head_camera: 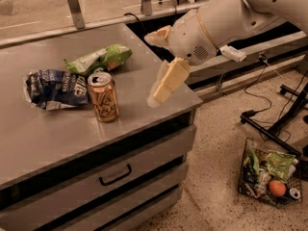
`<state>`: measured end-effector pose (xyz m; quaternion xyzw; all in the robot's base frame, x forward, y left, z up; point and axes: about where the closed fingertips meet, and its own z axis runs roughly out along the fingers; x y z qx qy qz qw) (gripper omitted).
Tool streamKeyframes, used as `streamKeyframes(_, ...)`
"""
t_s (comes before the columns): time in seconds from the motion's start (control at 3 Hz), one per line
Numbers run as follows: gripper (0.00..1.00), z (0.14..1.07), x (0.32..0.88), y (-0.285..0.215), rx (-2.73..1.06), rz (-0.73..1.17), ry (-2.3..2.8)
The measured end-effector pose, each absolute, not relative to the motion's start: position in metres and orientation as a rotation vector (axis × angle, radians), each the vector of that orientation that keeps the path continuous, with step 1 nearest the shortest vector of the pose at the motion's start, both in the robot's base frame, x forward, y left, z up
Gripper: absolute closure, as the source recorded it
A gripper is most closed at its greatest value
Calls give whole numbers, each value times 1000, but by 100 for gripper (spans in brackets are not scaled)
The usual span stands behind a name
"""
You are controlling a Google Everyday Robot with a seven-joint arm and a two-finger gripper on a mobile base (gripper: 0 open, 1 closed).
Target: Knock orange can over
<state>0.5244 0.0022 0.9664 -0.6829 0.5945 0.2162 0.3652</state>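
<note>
The orange can point(103, 98) stands upright on the grey metal counter point(57, 138), near its middle front. It touches the dark blue snack bag point(52, 88) on its left. The green snack bag point(99, 58) lies just behind it. My gripper point(150, 70) hovers over the counter's right end, a short way right of the can and apart from it. Its two cream fingers point(167, 82) are spread open and hold nothing.
The counter has drawers with a black handle point(115, 174) below. A wire basket point(268, 178) of packets and an orange fruit sits on the speckled floor at right. Black cables and stand legs point(269, 129) cross the floor behind it. A rail runs along the counter's back.
</note>
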Motion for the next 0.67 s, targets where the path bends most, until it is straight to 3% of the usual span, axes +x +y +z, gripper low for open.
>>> streamKeyframes(0.67,0,955,555,59,-1705,712,1269)
